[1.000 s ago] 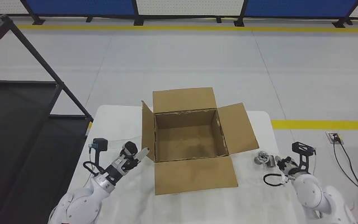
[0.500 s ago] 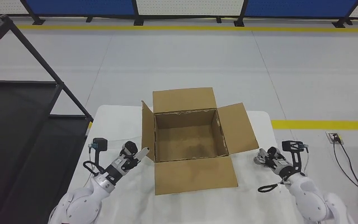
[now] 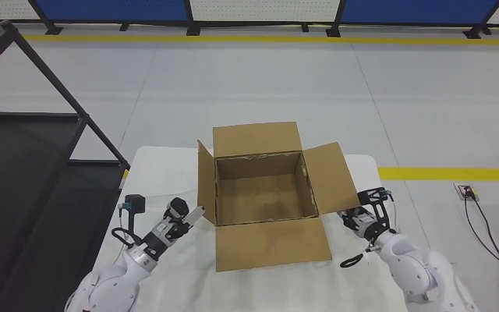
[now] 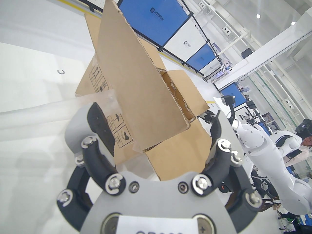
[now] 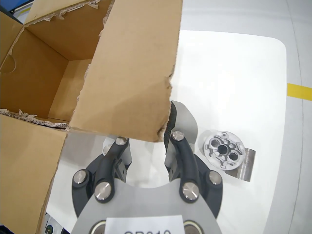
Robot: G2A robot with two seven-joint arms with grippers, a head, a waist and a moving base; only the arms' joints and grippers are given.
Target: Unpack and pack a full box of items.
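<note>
An open cardboard box (image 3: 265, 140) stands mid-table with all its flaps spread, and its inside looks bare. My left gripper (image 3: 189, 214) is beside the upright left flap (image 4: 131, 79). In the left wrist view the left gripper (image 4: 158, 122) is open, and the flap's lower corner stands just ahead of the gap. My right gripper (image 3: 360, 217) sits under the outer corner of the right flap (image 5: 136, 62). Its fingers (image 5: 171, 120) stand apart, with the tips partly hidden by the cardboard. A round metal part (image 5: 224, 151) lies on the table close beside that gripper.
The white table (image 3: 257, 288) stretches well past the box on both sides, and its rounded far corner (image 5: 280, 42) lies beyond the metal part. A dark frame structure (image 3: 47, 195) stands left of the table. The right arm (image 4: 256, 142) shows beyond the box in the left wrist view.
The right arm has moved left, from beside the metal part to under the box's right flap. The left arm has barely shifted.
</note>
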